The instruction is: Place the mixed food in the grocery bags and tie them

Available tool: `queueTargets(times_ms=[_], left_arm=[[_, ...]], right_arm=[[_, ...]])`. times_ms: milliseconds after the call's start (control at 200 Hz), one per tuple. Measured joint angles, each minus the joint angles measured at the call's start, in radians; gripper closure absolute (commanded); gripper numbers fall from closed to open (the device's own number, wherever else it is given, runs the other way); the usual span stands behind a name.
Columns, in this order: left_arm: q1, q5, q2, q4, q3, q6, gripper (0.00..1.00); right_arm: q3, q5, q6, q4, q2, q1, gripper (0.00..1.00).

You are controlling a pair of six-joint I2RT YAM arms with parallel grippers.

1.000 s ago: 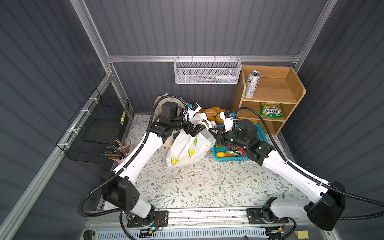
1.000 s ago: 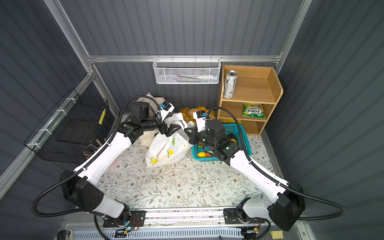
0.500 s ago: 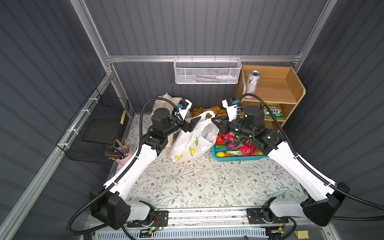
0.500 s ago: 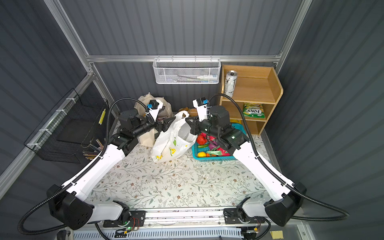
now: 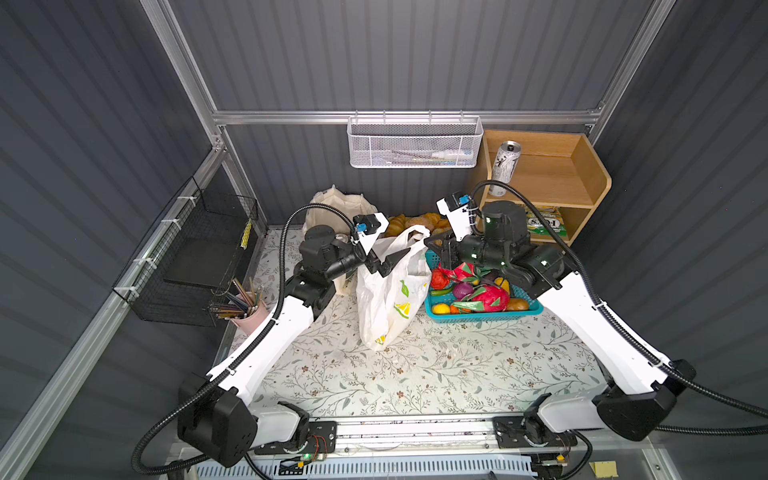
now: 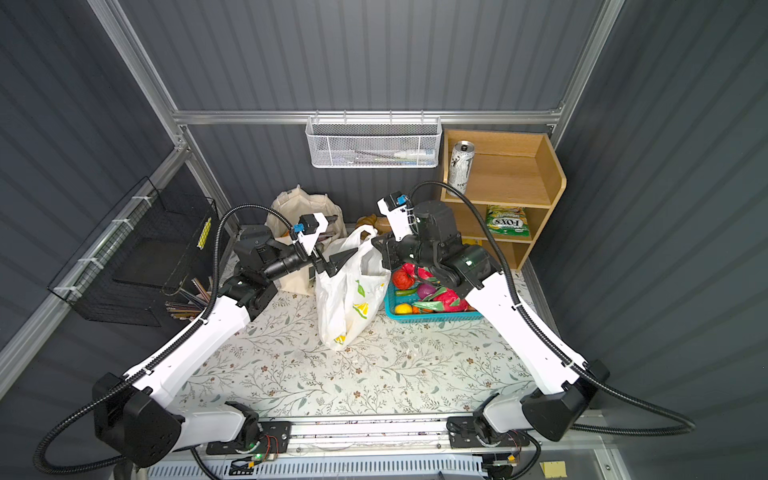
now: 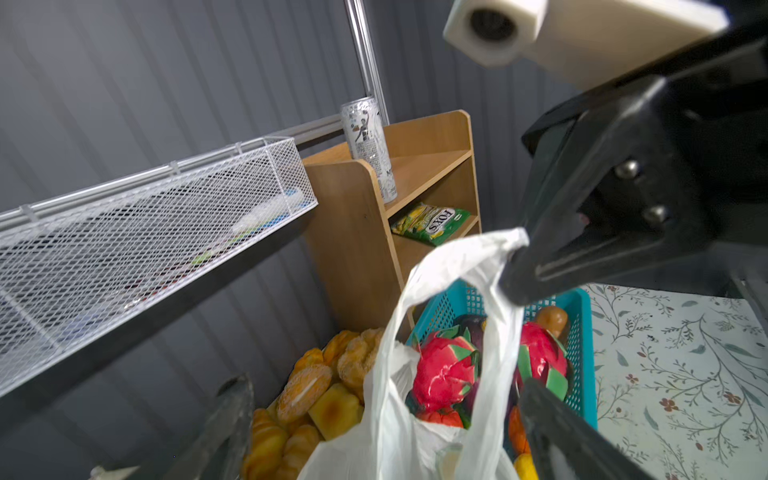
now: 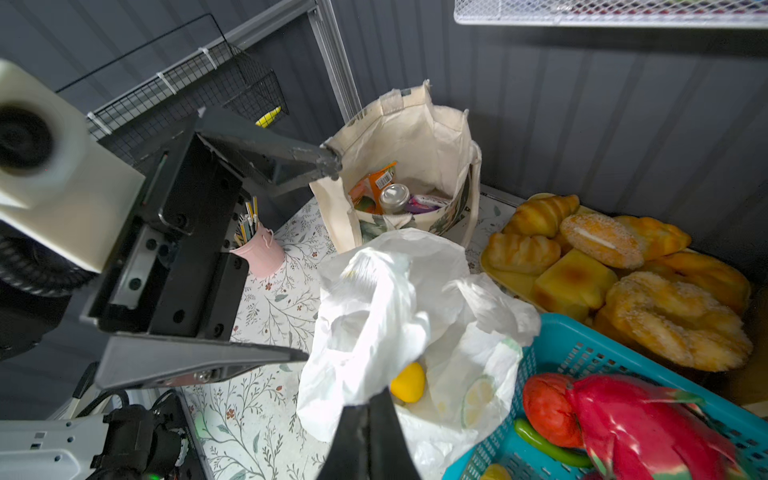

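The white plastic bag printed with lemons stands upright mid-table. My right gripper is shut on its handle and holds it up. My left gripper is open wide beside the bag's mouth, with the handle loops beyond its fingertips, not gripped. The cream canvas tote stands behind, holding an orange packet, a can top and a purple pouch. A tall silver drink can stands on the shelf.
A teal basket of toy fruit sits right of the bag, and a tray of bread lies behind it. The wooden shelf holds a green FOX'S pouch. A white wire basket, black rack and pink pencil cup line the walls.
My right gripper has pulled the bag's handle up and back, so the bag stands taller. My left gripper has risen and stays open.
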Motion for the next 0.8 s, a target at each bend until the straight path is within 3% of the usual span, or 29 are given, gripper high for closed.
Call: queueTargets(times_ms=[290,650,800], left_arm=[[-0.040,0.037,0.027,-0.006,0.026,-0.017,0.11],[-0.101,-0.182,0.017,0.043,-0.062,-0.049,0.46],[-0.112,-0.246,0.034,0.074,-0.066,-0.064,0.48]], right_arm=[[0.025,0.001,-0.012,-0.015,0.024,0.025,1.00],[0.069,0.001,-0.008,0.001,0.024,0.039,1.00],[0.069,0.004,-0.005,0.009,0.024,0.039,1.00]])
